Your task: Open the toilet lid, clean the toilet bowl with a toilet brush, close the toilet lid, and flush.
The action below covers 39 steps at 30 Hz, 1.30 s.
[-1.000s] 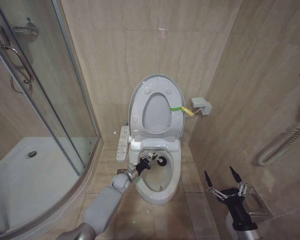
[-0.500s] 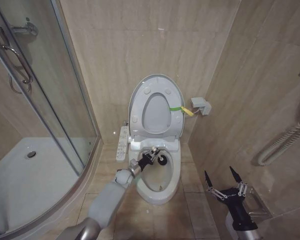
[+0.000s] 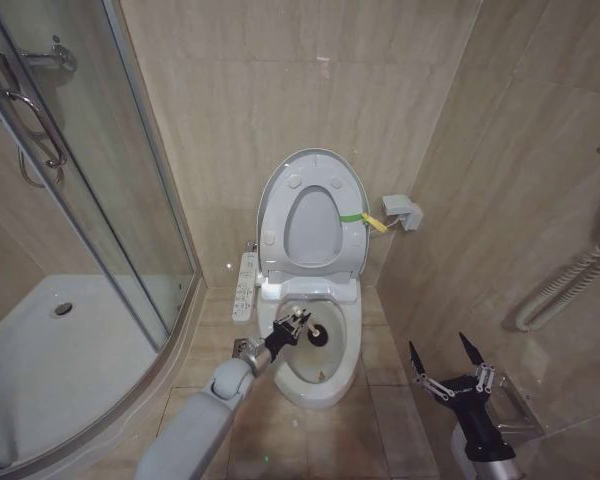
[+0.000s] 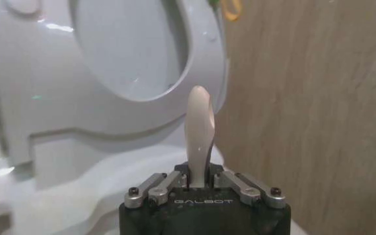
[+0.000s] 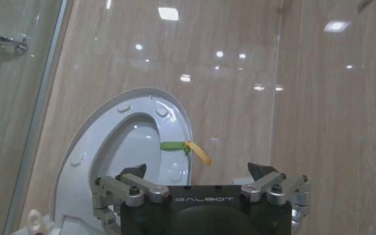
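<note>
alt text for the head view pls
Left gripper holds the toilet brush in the toilet bowl, with the lid raised. Right gripper waits open at lower right; glass shower door on the left.

The left arm stretches forward and slightly rightward from the lower middle, its left gripper closed with fingers pinched on a thin pale handle, while the right gripper hangs low at the right, fingers spread and pointing up.
</note>
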Available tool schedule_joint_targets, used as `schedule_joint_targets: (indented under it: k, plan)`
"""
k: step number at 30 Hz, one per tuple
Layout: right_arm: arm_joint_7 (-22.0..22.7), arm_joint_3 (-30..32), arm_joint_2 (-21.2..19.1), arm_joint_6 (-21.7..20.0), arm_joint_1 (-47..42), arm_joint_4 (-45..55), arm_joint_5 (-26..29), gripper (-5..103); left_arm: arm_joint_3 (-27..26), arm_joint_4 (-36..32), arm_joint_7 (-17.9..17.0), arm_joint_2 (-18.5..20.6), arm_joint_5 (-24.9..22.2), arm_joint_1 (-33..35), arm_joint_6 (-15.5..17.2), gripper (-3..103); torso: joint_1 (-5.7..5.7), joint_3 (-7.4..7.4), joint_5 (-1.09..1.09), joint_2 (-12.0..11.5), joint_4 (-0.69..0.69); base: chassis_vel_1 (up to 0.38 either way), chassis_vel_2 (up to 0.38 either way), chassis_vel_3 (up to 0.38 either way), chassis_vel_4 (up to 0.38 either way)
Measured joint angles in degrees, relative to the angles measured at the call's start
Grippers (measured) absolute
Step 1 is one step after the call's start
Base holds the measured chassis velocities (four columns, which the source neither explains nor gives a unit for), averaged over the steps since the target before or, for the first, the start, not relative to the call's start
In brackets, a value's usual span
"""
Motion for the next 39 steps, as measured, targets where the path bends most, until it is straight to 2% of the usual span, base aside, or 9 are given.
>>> schedule_joint_targets:
  k: [3, 5, 9, 15, 22, 30, 35, 36, 39]
  plan:
    - [0.0, 0.0, 0.0, 0.0, 0.0, 0.0, 0.0, 100, -0.32, -1.41, -1.28, 0.37, 0.21, 0.8, 1.49, 18, 0.0, 0.0, 0.01, 0.0, 0.0, 0.0, 0.0, 0.0, 0.0]
    - [0.0, 0.0, 0.0, 0.0, 0.0, 0.0, 0.0, 100, -0.73, -3.42, -4.04, 0.94, 0.22, 2.29, 5.02, 18, 0.0, 0.0, 0.0, 0.0, 0.0, 0.0, 0.0, 0.0, 0.0]
    - [0.0, 0.0, 0.0, 0.0, 0.0, 0.0, 0.0, 100, -0.71, -1.07, -4.98, 0.52, -0.33, 2.21, 6.25, 18, 0.0, 0.0, 0.0, 0.0, 0.0, 0.0, 0.0, 0.0, 0.0]
    - [0.0, 0.0, 0.0, 0.0, 0.0, 0.0, 0.0, 100, 0.01, 6.4, -4.06, -1.03, -1.65, 0.02, 5.57, 18, 0.0, 0.0, 0.0, 0.0, -0.01, 0.0, 0.0, 0.0, 0.0]
    - [0.0, 0.0, 0.0, 0.0, 0.0, 0.0, 0.0, 100, 0.02, 10.41, -2.76, -1.72, -1.58, -1.06, 3.55, 18, 0.0, 0.0, 0.0, -0.01, 0.0, 0.0, 0.0, 0.0, 0.0]
    - [0.0, 0.0, 0.0, 0.0, 0.0, 0.0, 0.0, 100, -0.45, -0.01, -4.29, 0.66, -1.96, 0.84, 4.05, 18, 0.0, 0.01, 0.02, -0.01, 0.0, 0.0, 0.0, 0.0, 0.0]
    - [0.01, 0.0, 0.0, 0.0, 0.0, 0.0, 0.0, 100, 0.57, -9.48, -8.36, 2.82, -6.33, 3.25, 8.02, 18, 0.01, 0.0, 0.01, -0.01, -0.02, 0.0, 0.0, 0.0, 0.0]
    - [0.0, 0.0, 0.0, 0.0, 0.0, 0.0, 0.0, 100, 0.78, -13.71, -10.16, 3.8, -8.37, 5.59, 10.05, 18, 0.01, 0.0, 0.01, -0.01, -0.01, 0.0, 0.0, 0.0, 0.0]
    - [-0.01, 0.0, -0.01, 0.0, 0.0, 0.0, 0.0, 100, 0.7, -19.32, -12.48, 4.55, -10.59, 9.32, 12.63, 18, 0.0, 0.0, 0.01, -0.01, 0.01, 0.0, 0.0, 0.0, 0.0]
